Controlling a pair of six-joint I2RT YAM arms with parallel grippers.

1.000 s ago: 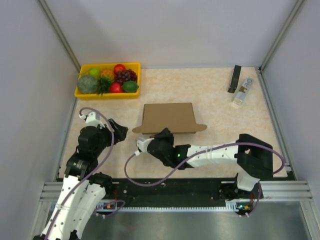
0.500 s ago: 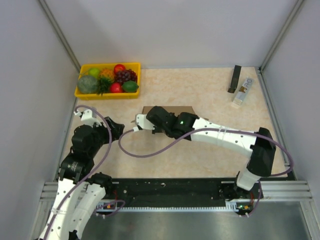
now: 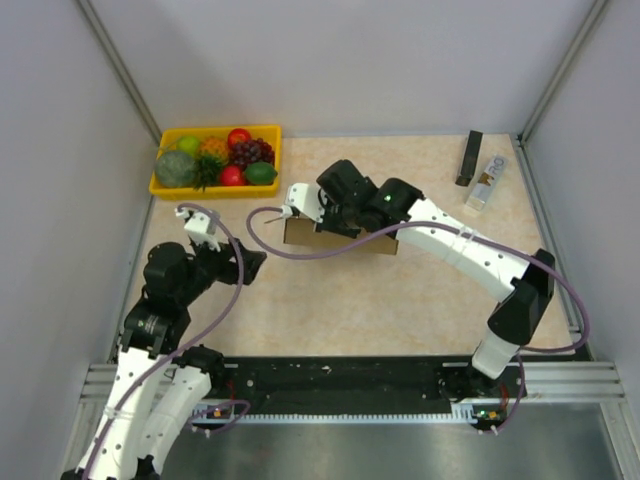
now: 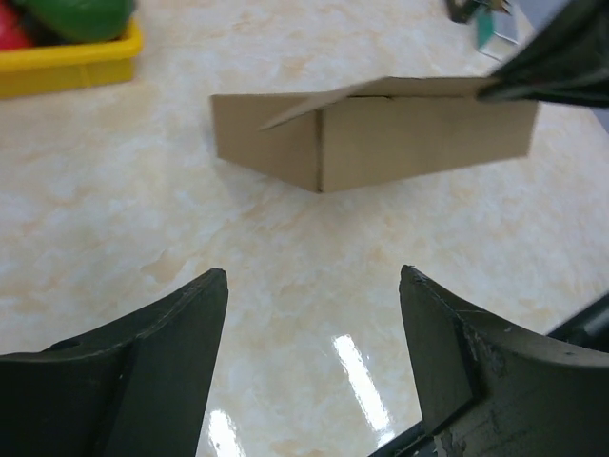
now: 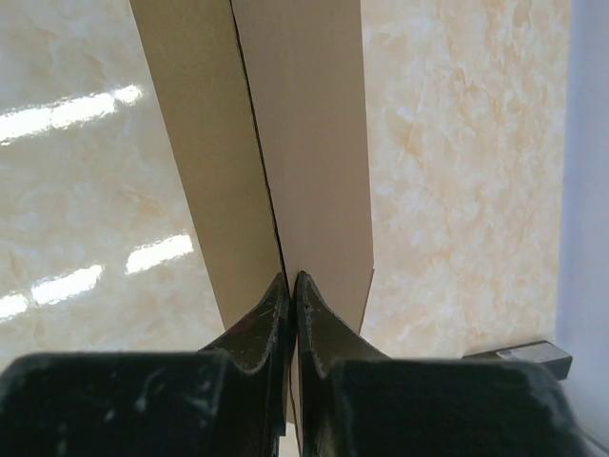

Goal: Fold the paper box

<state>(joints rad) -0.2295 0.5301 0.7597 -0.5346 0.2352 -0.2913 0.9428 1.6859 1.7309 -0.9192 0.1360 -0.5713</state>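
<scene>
My left end effector (image 4: pixel 314 276) hangs wide open over the bench (image 4: pixel 124 209), holding nothing. The paper box (image 4: pixel 409 143) stands ahead of it, well apart, with one top flap tilted up. My right end effector (image 5: pixel 290 283) is closed tight, its fingertips pressed together against the box's top where two panels meet, gripping the thin edge of a cardboard panel.

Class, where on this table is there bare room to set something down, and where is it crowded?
Bare: the back strip between fruit tray and black bar; the front stretch between cardboard box and base rail. Crowded: the middle, where the right arm overhangs the box, near the left hand.
</scene>
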